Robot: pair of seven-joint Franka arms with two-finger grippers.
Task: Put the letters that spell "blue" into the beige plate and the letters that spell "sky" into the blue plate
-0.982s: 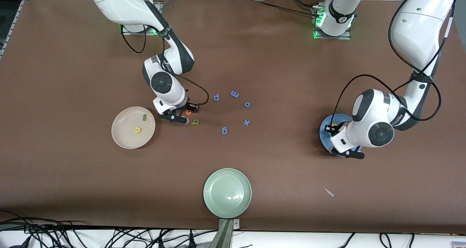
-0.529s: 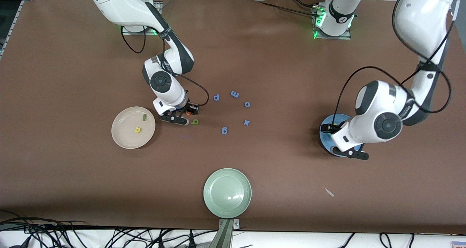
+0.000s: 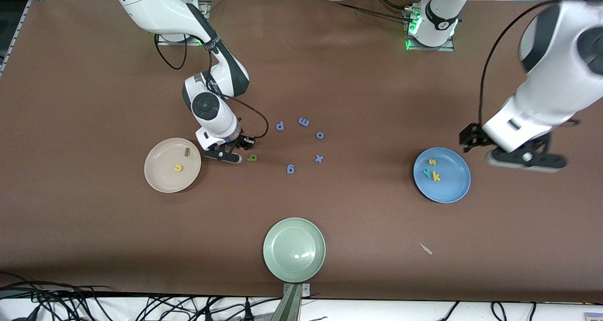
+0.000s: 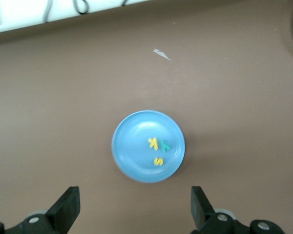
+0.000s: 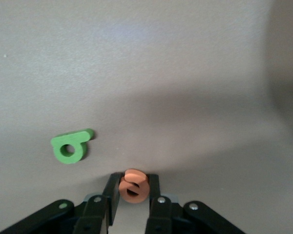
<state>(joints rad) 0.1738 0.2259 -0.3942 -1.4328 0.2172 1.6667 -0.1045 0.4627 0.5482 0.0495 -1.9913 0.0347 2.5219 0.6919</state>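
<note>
Brown counter, letters scattered beside the beige plate — u and l already sit in it, the green b lies just beside. Right end effector is clamped on the orange e; I'd lift straight up, then release low over that plate. Left end effector hangs spread apart over the blue plate, which holds s, k, y.

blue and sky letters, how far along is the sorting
Done: s, y and k lie in the blue plate; l and u in the beige plate. In hand: right tool shut on orange e. Left: green b on the table. Left tool is open, high above the blue plate.
</note>
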